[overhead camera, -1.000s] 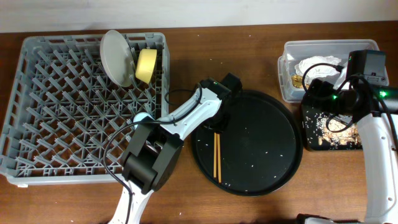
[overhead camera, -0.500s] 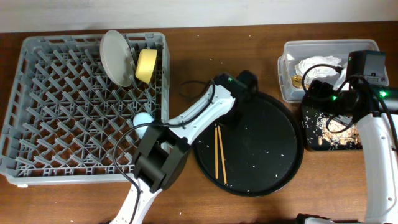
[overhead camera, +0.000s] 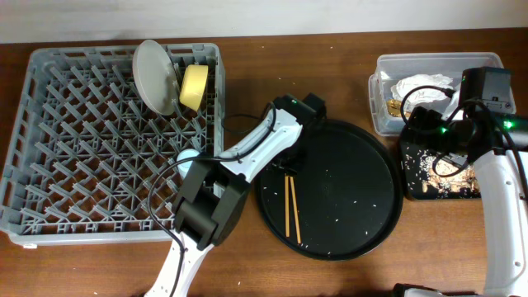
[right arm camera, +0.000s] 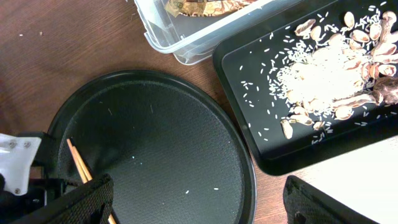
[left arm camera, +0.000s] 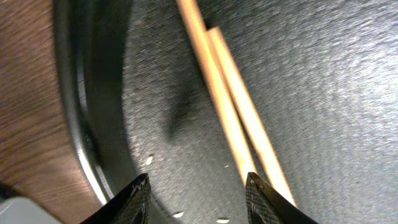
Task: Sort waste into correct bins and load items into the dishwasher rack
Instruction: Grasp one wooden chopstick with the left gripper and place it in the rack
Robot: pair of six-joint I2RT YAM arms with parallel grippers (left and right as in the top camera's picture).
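Observation:
Two wooden chopsticks (overhead camera: pixel 290 206) lie on the round black tray (overhead camera: pixel 355 223); they also show in the left wrist view (left arm camera: pixel 230 106). My left gripper (overhead camera: pixel 294 161) (left arm camera: pixel 198 186) is open and empty, low over the tray's left rim, with its right finger over the chopsticks. My right gripper (overhead camera: pixel 418 124) (right arm camera: pixel 202 205) is open and empty, above the gap between the tray and the bins. The white plate (overhead camera: pixel 155 76), yellow bowl (overhead camera: pixel 194 87) and blue cup (overhead camera: pixel 188 157) sit in the grey rack (overhead camera: pixel 74 148). The pink cup is out of view.
The clear tub (overhead camera: pixel 388 70) (right arm camera: pixel 186 37) holds a white napkin (overhead camera: pixel 421 85) and a brownish scrap (overhead camera: pixel 394 107). The flat black tray (overhead camera: pixel 412 186) (right arm camera: pixel 261 124) holds rice and food scraps (right arm camera: pixel 323 74). White grains dot the round tray (right arm camera: pixel 155 143).
My left gripper swung right and then back left over the tray's rim. The chopsticks shifted slightly and now splay apart at their near ends. The right arm has not moved.

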